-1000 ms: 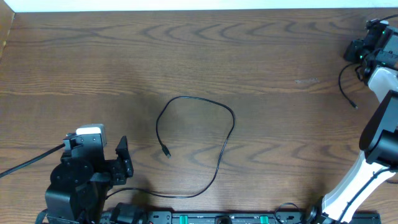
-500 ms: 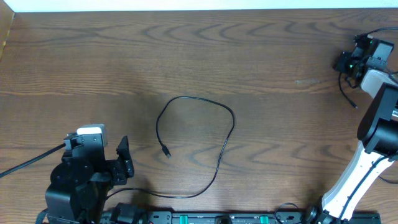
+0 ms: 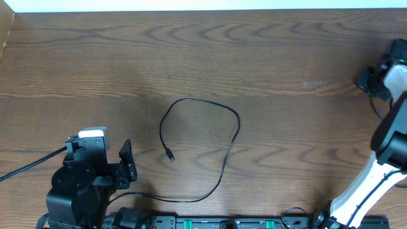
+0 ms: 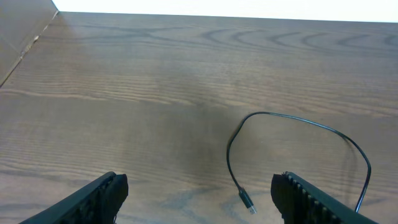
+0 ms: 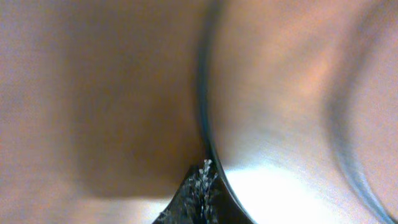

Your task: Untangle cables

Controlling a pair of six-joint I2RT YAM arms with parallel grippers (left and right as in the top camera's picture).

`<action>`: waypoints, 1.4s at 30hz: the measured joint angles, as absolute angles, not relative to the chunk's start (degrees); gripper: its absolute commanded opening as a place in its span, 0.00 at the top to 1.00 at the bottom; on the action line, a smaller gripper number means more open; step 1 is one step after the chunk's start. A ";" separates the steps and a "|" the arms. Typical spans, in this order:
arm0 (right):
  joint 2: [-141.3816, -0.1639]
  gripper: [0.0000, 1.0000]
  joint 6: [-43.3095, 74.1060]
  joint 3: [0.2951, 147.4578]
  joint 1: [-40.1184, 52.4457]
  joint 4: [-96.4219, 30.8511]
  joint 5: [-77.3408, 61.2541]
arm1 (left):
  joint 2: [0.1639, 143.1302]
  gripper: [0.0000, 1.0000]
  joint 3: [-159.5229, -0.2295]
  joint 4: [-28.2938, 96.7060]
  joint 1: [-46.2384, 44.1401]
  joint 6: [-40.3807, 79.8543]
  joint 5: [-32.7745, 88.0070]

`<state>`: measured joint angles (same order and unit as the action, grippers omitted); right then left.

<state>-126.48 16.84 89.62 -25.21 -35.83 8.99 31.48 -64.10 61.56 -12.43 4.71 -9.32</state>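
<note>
My right claw (image 3: 370,81) is still far right of the looped cable (image 3: 238,127); I cannot tell its grip. My left claw (image 4: 199,200) stays wide.

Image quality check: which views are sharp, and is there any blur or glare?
Overhead: sharp and evenly lit, the cable crisp against the table. Left wrist: also sharp, with a blown-out white strip along the top edge and a faint shadow on the wood. Right wrist: smeared by blur, a bright glare patch at the bottom, only a dark cable and the gripper's fingertips identifiable.
</note>
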 measured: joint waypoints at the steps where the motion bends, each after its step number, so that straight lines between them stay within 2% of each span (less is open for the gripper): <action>1: -126.32 0.99 17.89 89.62 -26.24 -37.36 10.11 | 31.48 0.21 -64.10 61.58 -12.43 4.71 -9.32; 11: -125.93 0.99 25.65 89.67 -38.24 -46.09 15.62 | 31.48 0.21 -64.10 63.51 -12.43 4.71 -9.32; 19: -125.93 0.99 29.52 89.62 -46.02 -46.68 15.44 | 31.48 0.21 -64.10 64.07 -12.43 4.71 -9.32; 22: -125.56 0.99 29.52 89.62 -48.40 -46.13 8.73 | 31.48 0.21 -64.10 64.10 -12.43 4.71 -9.32; 26: -125.54 0.99 27.51 89.62 -51.81 -43.79 -7.27 | 31.48 0.21 -64.10 64.07 -12.43 4.71 -9.34; 33: -127.63 0.99 23.42 88.01 -52.58 -43.46 -32.82 | 31.48 0.21 -64.10 64.07 -12.43 4.71 -9.32; 36: -128.09 0.99 21.80 86.83 -52.03 -44.03 -38.48 | 31.48 0.21 -64.10 64.07 -12.43 4.71 -9.34; 42: -127.96 0.99 20.62 85.84 -50.17 -45.43 -40.97 | 31.48 0.21 -64.10 64.07 -12.43 4.71 -9.32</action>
